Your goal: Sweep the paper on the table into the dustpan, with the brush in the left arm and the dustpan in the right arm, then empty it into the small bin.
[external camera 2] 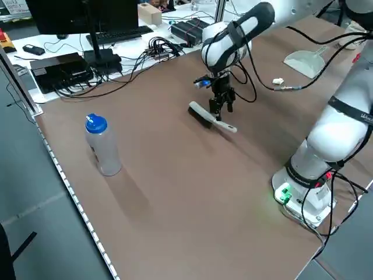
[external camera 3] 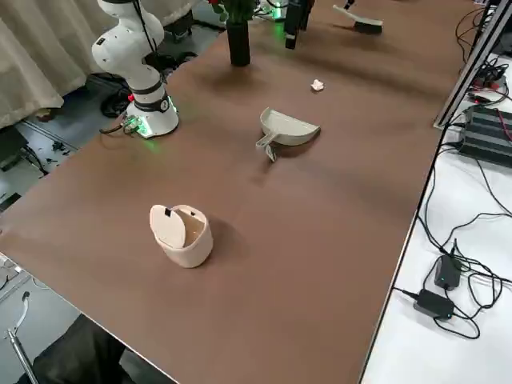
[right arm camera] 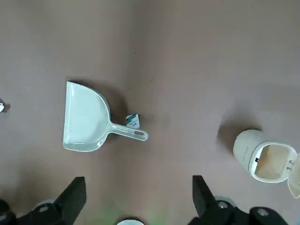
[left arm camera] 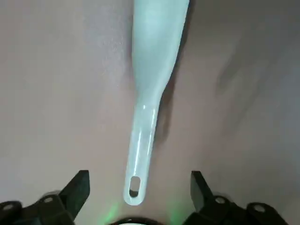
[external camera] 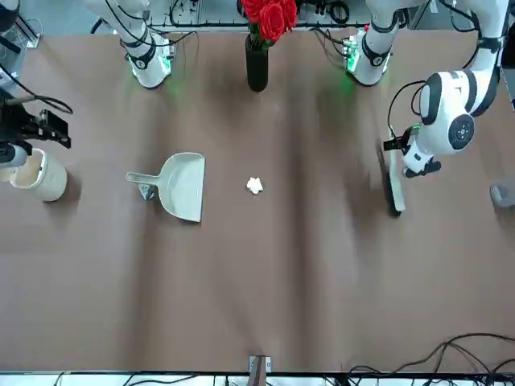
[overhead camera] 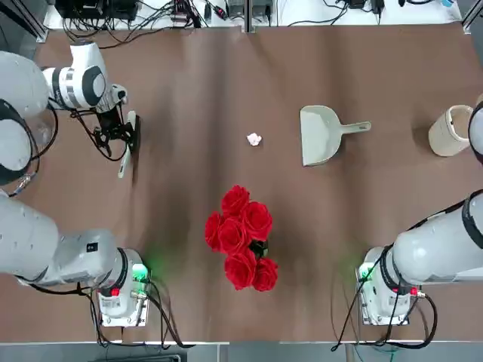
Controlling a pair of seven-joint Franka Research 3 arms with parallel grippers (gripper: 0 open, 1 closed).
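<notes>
Top view: left gripper point(overhead camera: 130, 142), jaws spread, is located at upper left above the brush point(overhead camera: 127, 151). Paper ball point(overhead camera: 254, 139) lies upper centre; dustpan point(overhead camera: 321, 135), right of it. Front view: right gripper point(external camera: 58, 129), left edge; right wrist view shows its jaws spread.

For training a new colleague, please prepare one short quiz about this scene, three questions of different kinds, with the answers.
1. True or false: the paper already lies in the dustpan.
2. Multiple choice: over what is the left gripper? (a) the bin (b) the brush (c) the roses
3. Fill in: the bin's lid is ____ (open or closed).

Key: 1. false; 2. b; 3. open
</notes>
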